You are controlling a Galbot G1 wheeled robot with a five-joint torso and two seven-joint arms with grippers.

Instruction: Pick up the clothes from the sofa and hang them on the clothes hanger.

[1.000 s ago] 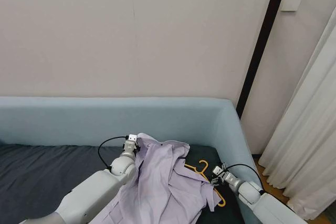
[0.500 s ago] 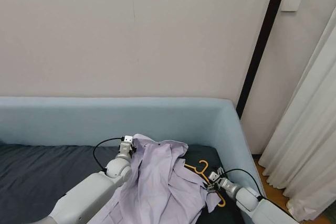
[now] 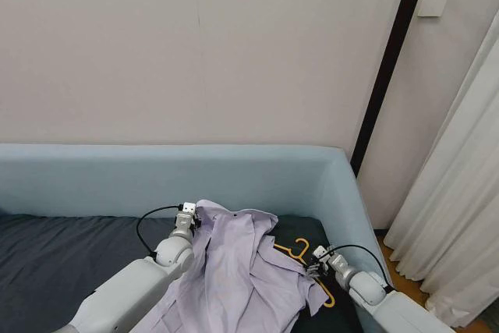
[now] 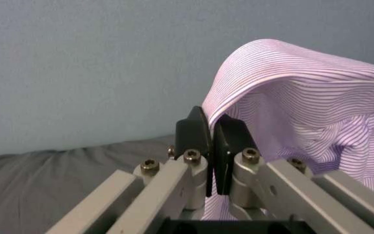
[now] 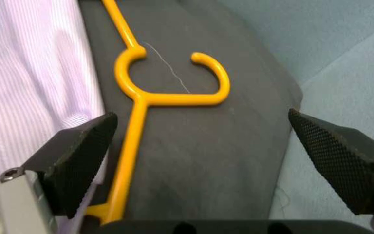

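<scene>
The left gripper [image 4: 212, 127], clenched on a fold near the collar of a lilac pinstriped shirt [image 3: 234, 271], holds the cloth raised above the dark seat cushion [image 3: 47, 259] of a pale blue sofa [image 3: 117, 177], close to the backrest. From that pinch the shirt drapes down to the right of the left arm toward the seat's front edge.

The right gripper [image 5: 206, 146], released and carrying nothing, hovers just above a yellow plastic hanger [image 5: 174, 100]. The hanger lies flat on the cushion near the seat's right end, beside the armrest. Its hook sits between the spread fingers, and one of its arms touches the shirt's edge.

The pickup appears done on the garment side, and the step in hand looks like taking hold of the hanger.

The next move probably calls for the right gripper to sink onto the thin neck below the hook and close there. The fingertips may need to press into the soft cushion to get under it. The shirt's edge should stay out of the bite. The lifted collar would then need to stay open to take the hanger's shoulder.
</scene>
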